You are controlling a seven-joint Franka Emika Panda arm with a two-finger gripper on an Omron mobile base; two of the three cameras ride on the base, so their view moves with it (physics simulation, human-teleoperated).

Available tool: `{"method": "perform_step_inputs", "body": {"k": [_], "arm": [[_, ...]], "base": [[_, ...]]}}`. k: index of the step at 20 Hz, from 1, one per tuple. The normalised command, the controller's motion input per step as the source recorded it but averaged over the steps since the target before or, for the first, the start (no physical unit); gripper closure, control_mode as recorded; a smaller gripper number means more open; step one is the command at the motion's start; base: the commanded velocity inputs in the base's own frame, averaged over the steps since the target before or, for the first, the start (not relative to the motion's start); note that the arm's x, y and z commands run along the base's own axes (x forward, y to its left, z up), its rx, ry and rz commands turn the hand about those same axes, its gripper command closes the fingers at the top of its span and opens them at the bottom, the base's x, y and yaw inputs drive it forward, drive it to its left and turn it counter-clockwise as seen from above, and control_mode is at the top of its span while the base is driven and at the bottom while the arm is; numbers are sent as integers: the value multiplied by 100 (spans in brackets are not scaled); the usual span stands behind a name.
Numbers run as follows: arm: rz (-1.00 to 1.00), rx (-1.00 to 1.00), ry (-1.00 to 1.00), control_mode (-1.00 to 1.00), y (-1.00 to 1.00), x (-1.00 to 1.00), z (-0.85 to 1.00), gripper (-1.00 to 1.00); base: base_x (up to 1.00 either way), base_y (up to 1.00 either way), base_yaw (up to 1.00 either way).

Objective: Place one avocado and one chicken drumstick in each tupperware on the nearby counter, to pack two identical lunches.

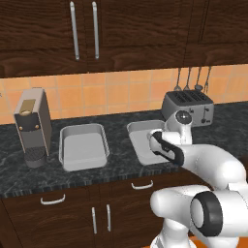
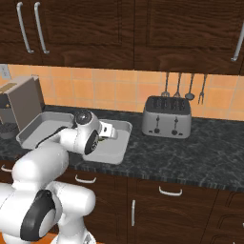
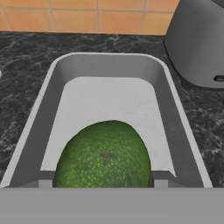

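On the black worktop (image 1: 121, 167), everything is told from the toaster (image 1: 188, 107). Far to the left of it a coffee machine (image 1: 33, 126) is seen. Next, left of the toaster, the first tupperware (image 1: 83, 145) is set down flat and open, and nothing is seen inside it. Just left of the toaster the second tupperware (image 1: 143, 140) is laid the same way, so that food can be dropped in from above.

Over this second box the claw (image 3: 103, 183) is held, with its tips seen at both sides of a green avocado (image 3: 104, 157). The avocado is held between the tips, which are spread wide because the fruit is fat. The avocado is probably kept above the box floor so it can be let go there. No chicken drumstick is seen in either box.
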Motion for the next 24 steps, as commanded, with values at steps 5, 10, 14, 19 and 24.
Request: {"method": "perform_step_inputs", "body": {"k": [5, 10, 14, 19, 24], "arm": [[0, 0, 0, -100, 0, 53, -30, 100], [0, 0, 0, -100, 0, 49, -38, 100], [0, 0, 0, -100, 0, 45, -26, 100], [0, 0, 0, -100, 0, 34, -16, -100], [0, 0, -3, -100, 0, 0, 43, -100]], "base": [[0, 0, 0], [0, 0, 0], [0, 0, 0], [0, 0, 0], [0, 0, 0]]}}
